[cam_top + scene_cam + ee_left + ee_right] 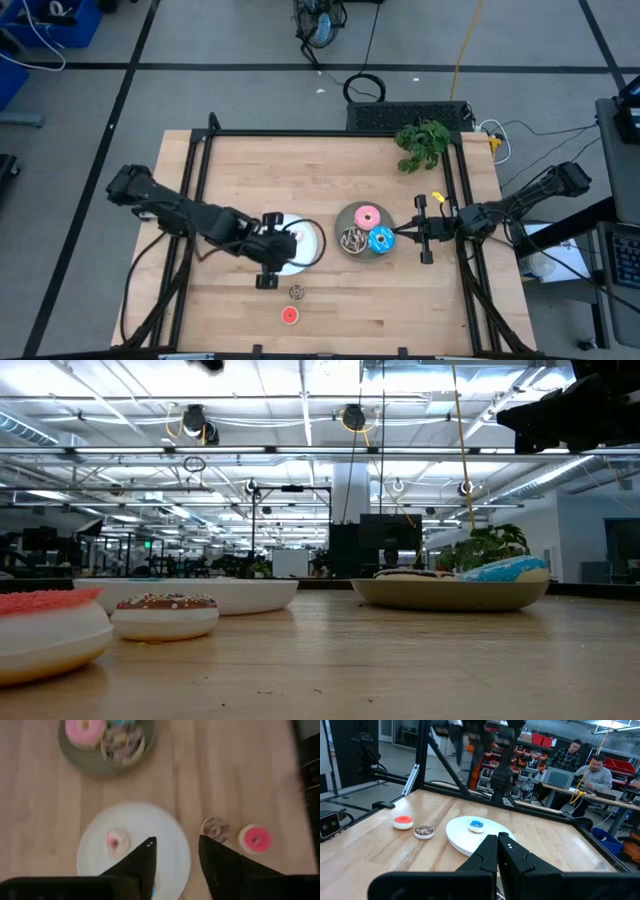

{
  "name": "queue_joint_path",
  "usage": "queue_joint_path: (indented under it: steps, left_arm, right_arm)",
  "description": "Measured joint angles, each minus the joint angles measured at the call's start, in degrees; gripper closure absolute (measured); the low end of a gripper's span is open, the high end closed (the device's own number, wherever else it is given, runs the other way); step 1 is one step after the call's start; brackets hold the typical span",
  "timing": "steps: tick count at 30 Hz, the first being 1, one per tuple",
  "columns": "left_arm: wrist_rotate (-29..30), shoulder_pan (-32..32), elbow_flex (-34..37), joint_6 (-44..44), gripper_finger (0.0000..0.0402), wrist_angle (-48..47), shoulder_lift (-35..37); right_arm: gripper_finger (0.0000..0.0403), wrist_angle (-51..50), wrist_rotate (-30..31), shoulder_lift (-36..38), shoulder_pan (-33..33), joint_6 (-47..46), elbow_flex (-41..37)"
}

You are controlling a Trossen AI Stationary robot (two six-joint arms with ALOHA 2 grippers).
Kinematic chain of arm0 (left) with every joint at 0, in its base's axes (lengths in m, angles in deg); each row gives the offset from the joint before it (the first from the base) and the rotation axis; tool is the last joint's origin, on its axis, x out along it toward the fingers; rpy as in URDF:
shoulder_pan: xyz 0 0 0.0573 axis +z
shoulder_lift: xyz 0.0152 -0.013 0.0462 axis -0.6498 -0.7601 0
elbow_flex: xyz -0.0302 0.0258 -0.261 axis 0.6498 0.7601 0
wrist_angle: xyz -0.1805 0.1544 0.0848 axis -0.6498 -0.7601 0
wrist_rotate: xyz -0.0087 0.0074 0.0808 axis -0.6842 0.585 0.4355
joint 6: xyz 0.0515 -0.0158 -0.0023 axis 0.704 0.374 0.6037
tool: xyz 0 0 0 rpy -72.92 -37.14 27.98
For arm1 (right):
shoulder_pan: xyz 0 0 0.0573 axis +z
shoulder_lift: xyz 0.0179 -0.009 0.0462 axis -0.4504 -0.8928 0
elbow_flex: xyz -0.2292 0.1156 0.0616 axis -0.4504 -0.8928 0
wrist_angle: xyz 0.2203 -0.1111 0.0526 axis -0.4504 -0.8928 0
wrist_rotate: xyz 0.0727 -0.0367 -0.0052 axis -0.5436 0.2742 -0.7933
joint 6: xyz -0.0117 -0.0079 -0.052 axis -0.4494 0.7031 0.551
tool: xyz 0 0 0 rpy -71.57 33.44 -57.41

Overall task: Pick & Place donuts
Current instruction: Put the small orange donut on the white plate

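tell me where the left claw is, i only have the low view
Observer: The left claw hangs over the white plate's edge, on the side toward the two loose tiny donuts.
Operator: open or shut
Observer: Open, with nothing between its fingers.
Operator: whats on that plate
Observer: Two tiny donuts, a white one and a blue one.
Operator: and the right claw
Observer: The right claw is shut and empty, beside the grey plate on the side away from the white plate.
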Motion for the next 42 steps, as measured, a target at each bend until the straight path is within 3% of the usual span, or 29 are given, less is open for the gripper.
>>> queue_joint_path:
  steps: [5, 12, 21, 25, 29, 36, 42]
  left_arm:
    - [4.0, -3.1, -5.0, 1.9, 0.0306, -0.4, 0.0]
    - [3.6, -5.7, -4.9, 2.6, 0.0394, -0.9, 0.0]
    - [5.7, -6.0, -4.9, 3.4, 0.0387, -1.0, -0.1]
    - [7.3, -6.6, -4.9, 2.5, 0.0392, 0.9, -4.7]
    - [5.7, -7.5, -5.7, 3.3, 0.0365, 5.2, -11.7]
    - [3.5, -10.2, -11.4, 0.6, 0.0274, 2.9, -21.8]
    - [-6.1, -12.3, -11.6, -3.1, 0.0218, 4.3, -25.9]
  right_arm:
    - [0.0403, 0.0, 0.0, 0.0, 0.0, 0.0, 0.0]
    - [0.0403, 0.0, 0.0, 0.0, 0.0, 0.0, 0.0]
    - [0.0403, 0.0, 0.0, 0.0, 0.0, 0.5, 0.0]
    - [0.0403, 0.1, 0.0, 0.0, 0.0, 0.5, 0.0]
    - [0.0403, 0.0, 0.0, 0.0, 0.0, -0.3, 0.0]
    - [0.0403, 0.0, -0.1, 0.0, 0.0, -1.5, 0.0]
    - [0.0403, 0.0, -0.2, 0.0, 0.0, -3.9, 0.0]
